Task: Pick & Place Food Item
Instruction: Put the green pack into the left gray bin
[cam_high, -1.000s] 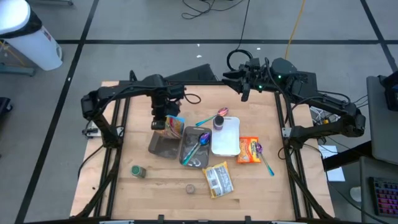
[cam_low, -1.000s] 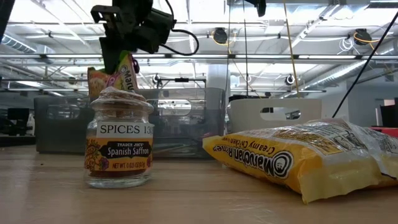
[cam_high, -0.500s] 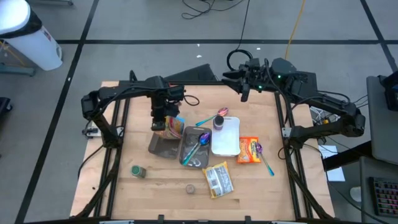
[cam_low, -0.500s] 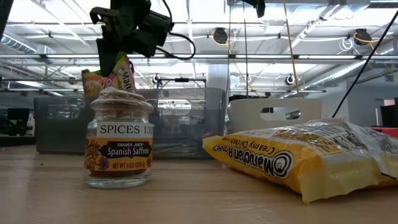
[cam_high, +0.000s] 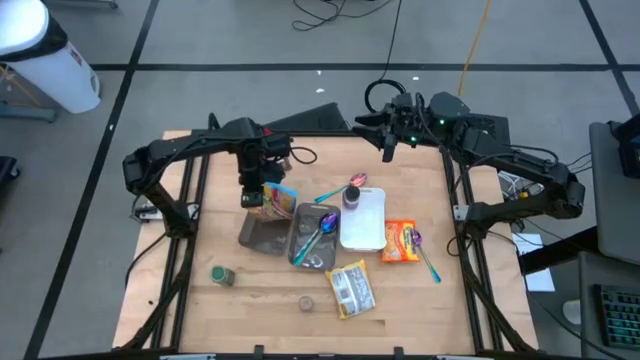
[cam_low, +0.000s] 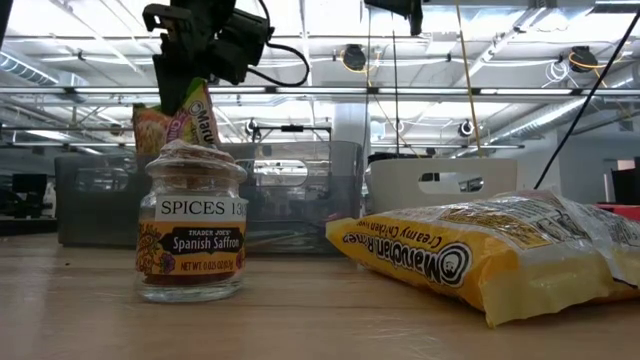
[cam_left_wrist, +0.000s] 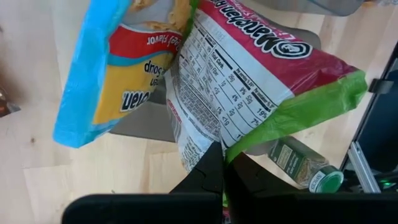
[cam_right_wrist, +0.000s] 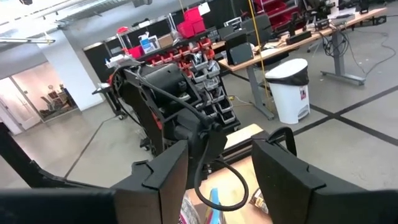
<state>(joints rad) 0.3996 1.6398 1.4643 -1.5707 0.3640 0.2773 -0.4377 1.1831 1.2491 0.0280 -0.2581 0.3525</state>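
Observation:
A pink-and-green noodle packet (cam_left_wrist: 261, 68) hangs under my left gripper (cam_left_wrist: 222, 168), which is shut on it above the dark grey bin (cam_high: 262, 236) at the table's left middle. The low view shows the same packet (cam_low: 185, 118) below that gripper (cam_low: 185, 85). A blue-and-yellow packet (cam_left_wrist: 118, 68) lies right against it, over the bin's edge (cam_high: 284, 203); whether it is held too I cannot tell. My right gripper (cam_right_wrist: 214, 168) waits raised at the far right (cam_high: 392, 140), pointing level, its fingers apart and empty. My left gripper pinches the pink-and-green packet by a corner of its edge (cam_left_wrist: 214, 148), between the two fingers. The fingers come from above, pointing steeply down. The packet hangs below them with its printed back (cam_left_wrist: 208, 93) facing the camera. In the low view the spice jar's lid hides its lower end.
A clear bin (cam_high: 314, 240) with a purple spoon, a white tray (cam_high: 364, 222), a dark jar (cam_high: 352, 197), an orange packet (cam_high: 400, 242) and a yellow packet (cam_high: 351, 289) fill the table's middle and right. Two spice jars (cam_high: 222, 275) (cam_high: 307, 302) stand near the front.
My left gripper has rolled a little about its own axis and edged up and toward the table's left. The hanging packet has turned with it and stays in the hold.

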